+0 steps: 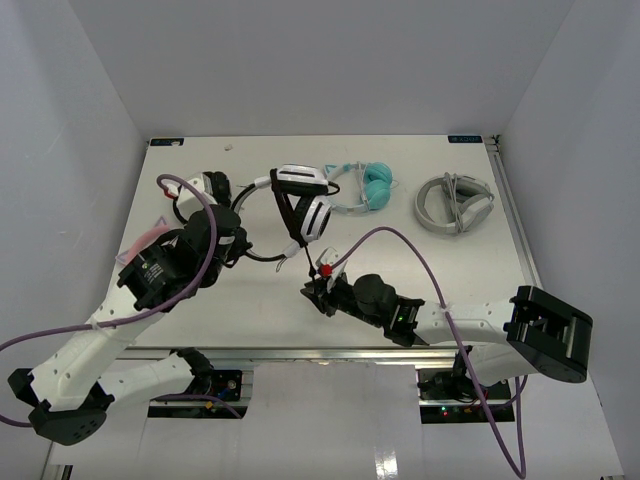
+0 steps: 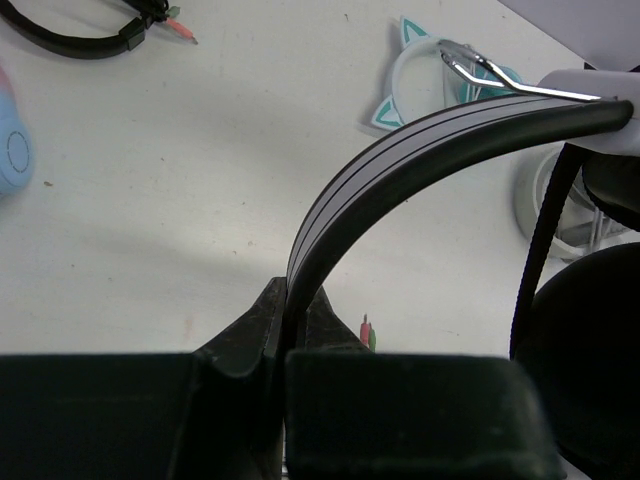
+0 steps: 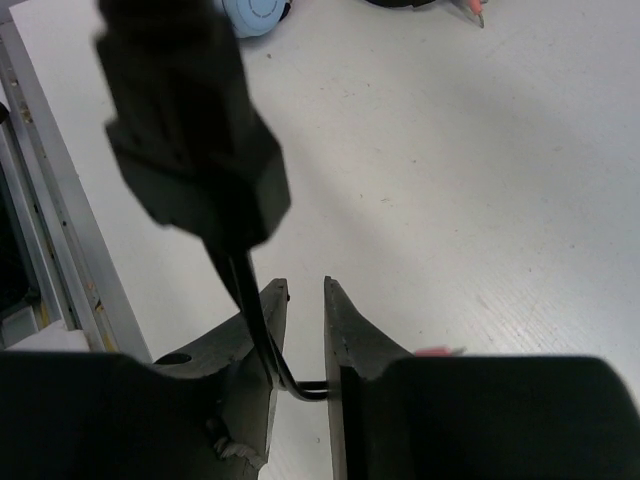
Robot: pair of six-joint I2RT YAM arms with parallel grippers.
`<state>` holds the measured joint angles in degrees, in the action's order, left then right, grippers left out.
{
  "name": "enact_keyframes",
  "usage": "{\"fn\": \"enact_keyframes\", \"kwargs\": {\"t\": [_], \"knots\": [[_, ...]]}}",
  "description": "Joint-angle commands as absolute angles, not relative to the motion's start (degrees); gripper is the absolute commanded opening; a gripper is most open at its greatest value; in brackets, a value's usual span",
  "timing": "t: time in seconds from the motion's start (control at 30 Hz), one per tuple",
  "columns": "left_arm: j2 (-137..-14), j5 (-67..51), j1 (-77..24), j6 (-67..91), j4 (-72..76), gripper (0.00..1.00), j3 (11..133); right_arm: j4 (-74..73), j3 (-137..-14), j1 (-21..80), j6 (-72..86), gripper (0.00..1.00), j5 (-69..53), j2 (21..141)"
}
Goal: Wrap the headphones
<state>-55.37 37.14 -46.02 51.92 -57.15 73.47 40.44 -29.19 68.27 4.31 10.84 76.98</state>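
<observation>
**A:** What does the left gripper (image 2: 290, 322) have?

**B:** It is clamped on the white headband (image 2: 400, 150) of the headphones (image 1: 312, 215). In the left wrist view the band comes out of the closed jaws at bottom centre and arches to the upper right of the frame.

**A:** And the right gripper (image 3: 305, 300)?

**B:** Nearly closed, with only a narrow slit between the fingers. The thin black cable (image 3: 243, 280) drops from a black block (image 3: 190, 130) at upper left. It runs down the inner face of one finger and bends across the slit to the other, but it is not pinched there.

**A:** Where do the headphones sit?

**B:** In the top view they are at the upper middle of the table (image 1: 420, 280), just left of teal cat-ear headphones (image 1: 372, 185). Grey-and-white headphones (image 1: 455, 205) lie at upper right. The right gripper is below the ear cups, near the centre of the frame.
</observation>
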Motion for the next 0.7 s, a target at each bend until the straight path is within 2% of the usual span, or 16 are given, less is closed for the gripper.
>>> {"fn": "enact_keyframes", "kwargs": {"t": [0.0,0.2,0.67], "knots": [[-51.89,34.96,-45.76,54.14,-52.44,0.00,76.11,43.41,-29.97,68.59,1.04,0.29,12.78,77.90],[-51.12,33.33,-45.75,54.05,-52.59,0.00,76.71,45.32,-29.50,68.59,0.26,0.30,13.27,79.24],[-50.39,30.73,-45.77,53.57,-53.44,0.00,78.84,49.89,-26.06,68.47,-3.80,0.39,12.90,80.70]]}}
